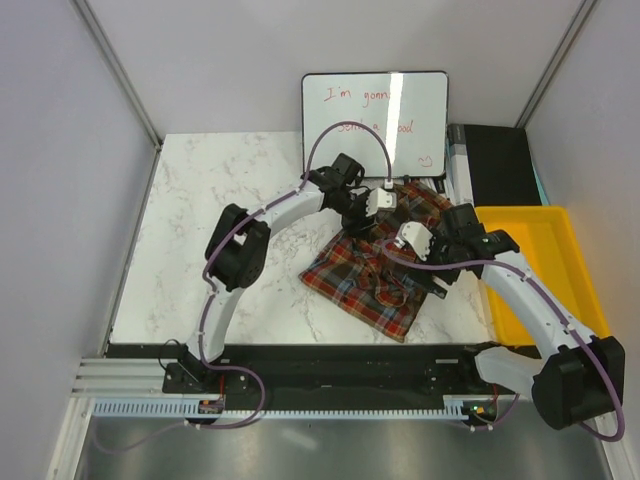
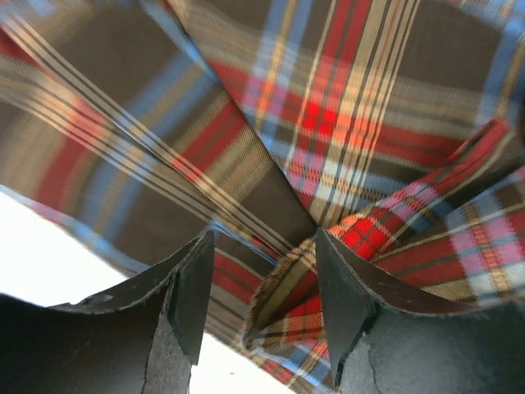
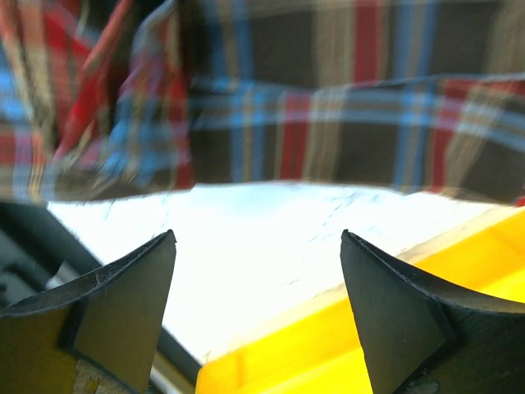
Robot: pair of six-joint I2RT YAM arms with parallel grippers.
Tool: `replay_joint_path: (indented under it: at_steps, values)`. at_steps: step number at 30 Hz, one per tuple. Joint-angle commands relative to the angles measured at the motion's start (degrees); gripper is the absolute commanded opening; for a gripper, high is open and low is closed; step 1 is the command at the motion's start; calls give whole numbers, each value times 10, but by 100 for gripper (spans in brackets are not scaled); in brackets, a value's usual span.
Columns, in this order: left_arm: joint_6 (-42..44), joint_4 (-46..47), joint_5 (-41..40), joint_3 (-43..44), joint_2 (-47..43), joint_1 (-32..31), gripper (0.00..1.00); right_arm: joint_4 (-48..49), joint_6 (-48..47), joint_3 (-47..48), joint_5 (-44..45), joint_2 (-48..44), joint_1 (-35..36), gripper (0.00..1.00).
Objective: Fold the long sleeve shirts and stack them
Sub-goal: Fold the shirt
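A plaid long sleeve shirt [image 1: 372,275] in red, dark and blue checks lies rumpled on the white marble table [image 1: 220,200], right of centre. My left gripper [image 1: 378,205] is low over its left edge. In the left wrist view it [image 2: 264,238] is open, and a raised fold of the shirt [image 2: 328,107] stands between the fingers, close to the right one. My right gripper [image 1: 412,240] hovers over the shirt's right side. In the right wrist view it [image 3: 257,235] is wide open with nothing between the fingers, and the shirt [image 3: 328,123] lies beyond them.
A yellow plastic bin [image 1: 545,260] stands right of the shirt, and its rim [image 3: 287,361] shows under the right fingers. A whiteboard [image 1: 375,125] leans at the back, with a black box [image 1: 500,165] beside it. Grey walls close in both sides.
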Motion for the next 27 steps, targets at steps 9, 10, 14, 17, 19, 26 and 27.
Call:
replay_joint_path:
  at_steps: [9,10,14,17,19,26,27]
  values:
    - [-5,-89,-101,-136,-27,-9,45,-9,22,22,-19,-4,-19,87]
    - [-7,-91,-108,-161,-53,-9,42,-7,33,25,-22,2,-20,87]
    - [-32,-97,-130,-282,-119,-5,41,14,58,37,-34,55,-20,81]
    - [-63,-104,-126,-356,-176,2,40,36,76,57,-39,118,-19,71]
    - [-100,-123,-100,-383,-198,20,38,67,106,85,-22,156,-3,62]
    - [-181,-141,59,-359,-273,152,41,156,181,161,-42,293,43,39]
    - [-193,-139,66,-354,-281,154,41,170,188,164,-48,301,53,37]
